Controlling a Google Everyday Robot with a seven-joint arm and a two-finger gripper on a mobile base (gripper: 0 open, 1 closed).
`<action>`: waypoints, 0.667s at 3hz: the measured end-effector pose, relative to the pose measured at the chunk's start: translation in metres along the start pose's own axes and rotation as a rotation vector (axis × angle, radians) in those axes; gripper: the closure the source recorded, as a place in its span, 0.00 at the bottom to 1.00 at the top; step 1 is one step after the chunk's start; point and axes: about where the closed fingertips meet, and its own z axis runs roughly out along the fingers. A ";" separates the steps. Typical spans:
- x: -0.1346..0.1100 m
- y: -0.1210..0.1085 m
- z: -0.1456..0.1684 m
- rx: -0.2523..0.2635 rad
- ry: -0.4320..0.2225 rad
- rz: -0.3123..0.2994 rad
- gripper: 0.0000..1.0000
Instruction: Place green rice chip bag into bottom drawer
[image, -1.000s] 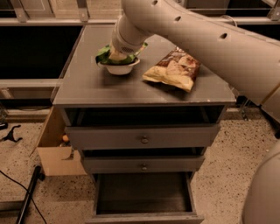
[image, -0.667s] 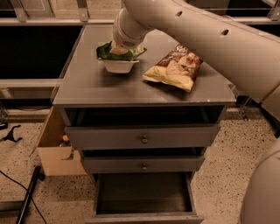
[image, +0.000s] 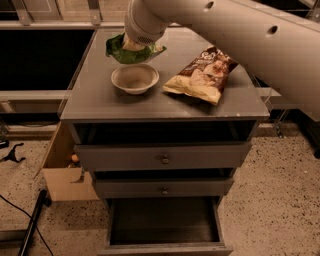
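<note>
The green rice chip bag (image: 121, 53) hangs in the air just above a white bowl (image: 135, 79) on the grey cabinet top (image: 95, 102). My gripper (image: 134, 47) comes down from the big white arm at the top and is shut on the bag's upper part; the wrist hides most of the fingers. Below, the bottom drawer (image: 164, 221) is pulled out at the foot of the cabinet, and nothing lies inside it.
A larger brown-and-yellow chip bag (image: 202, 75) lies on the top to the right of the bowl. Two knobbed drawers (image: 162, 159) are closed above the bottom one. A cardboard box (image: 59, 176) and a black cable (image: 30, 225) sit on the floor to the left.
The gripper has risen with the green bag, lifting it out of the white bowl, which now stands uncovered on the top.
</note>
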 end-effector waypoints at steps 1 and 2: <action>-0.011 -0.002 -0.024 0.041 -0.005 -0.030 1.00; -0.020 0.004 -0.054 0.056 -0.034 -0.061 1.00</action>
